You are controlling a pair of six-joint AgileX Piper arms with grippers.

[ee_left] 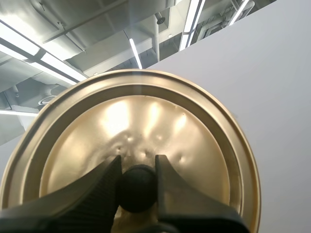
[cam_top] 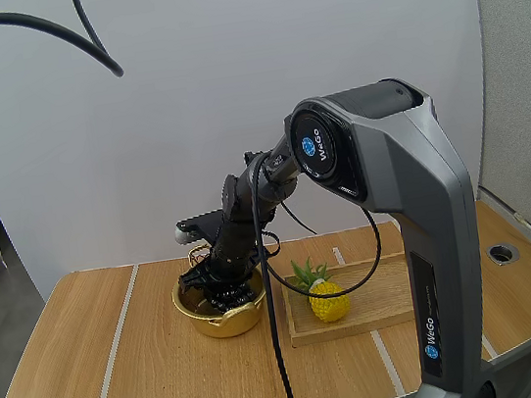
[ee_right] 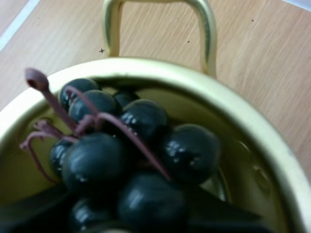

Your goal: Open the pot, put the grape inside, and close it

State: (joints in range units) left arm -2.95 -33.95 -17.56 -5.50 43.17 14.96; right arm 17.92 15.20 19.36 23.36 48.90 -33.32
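My left tool (ee_left: 137, 164) pinched the lid (ee_left: 146, 116) by its knob (ee_left: 137, 190). My right tool (cam_top: 220, 286), opening around the grapes (ee_right: 126, 160), sat inside the pot (cam_top: 226, 323), left of the tray (cam_top: 381, 313) on the worktop (cam_top: 120, 358).

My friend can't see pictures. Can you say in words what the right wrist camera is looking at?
A bunch of dark, shiny grapes with reddish stems is inside a gold pot, seen from very close up. One looped handle of the pot sticks out over the wooden table.
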